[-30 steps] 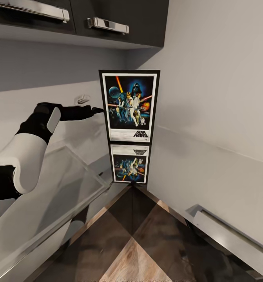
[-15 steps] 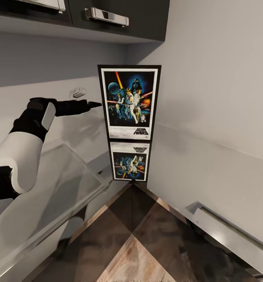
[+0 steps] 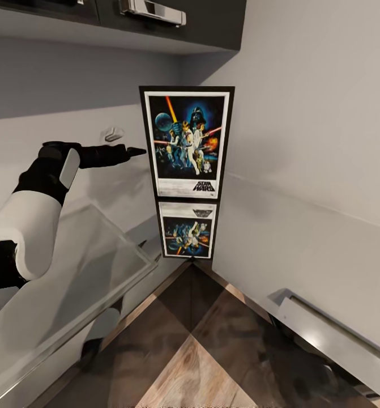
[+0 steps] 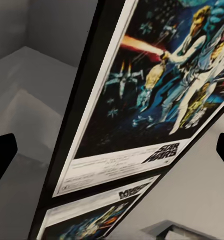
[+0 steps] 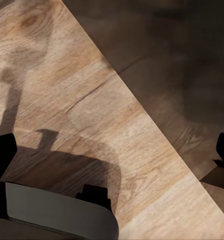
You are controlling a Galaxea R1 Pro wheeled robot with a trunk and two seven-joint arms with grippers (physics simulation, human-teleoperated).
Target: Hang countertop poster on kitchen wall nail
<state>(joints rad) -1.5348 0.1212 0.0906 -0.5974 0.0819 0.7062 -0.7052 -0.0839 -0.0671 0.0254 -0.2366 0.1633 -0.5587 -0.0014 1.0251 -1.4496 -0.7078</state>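
The poster [image 3: 187,141] stands upright in the corner of the kitchen countertop [image 3: 280,238], leaning on the wall. It has a black frame, a white border and a STAR WARS logo, and its mirror image shows in the shiny top below it. My left gripper [image 3: 134,151] reaches level toward the poster's left edge, its tip at or just before the frame. In the left wrist view the poster [image 4: 157,100] is close ahead, and the left gripper [image 4: 112,155] is open, its fingers wide apart. My right gripper [image 5: 112,150] is open over the wood floor [image 5: 117,115].
Dark upper cabinets with chrome handles [image 3: 153,11] hang above the corner. A small grey peg [image 3: 113,134] sticks out of the back wall left of the poster. A grey drawer front with a handle bar [image 3: 325,334] runs at the lower right. Wood floor [image 3: 195,351] lies below.
The whole picture has shifted, so the camera moved: poster and cabinets sit higher in the frame. My left arm still points at the poster's left edge, slightly lower against it than before.
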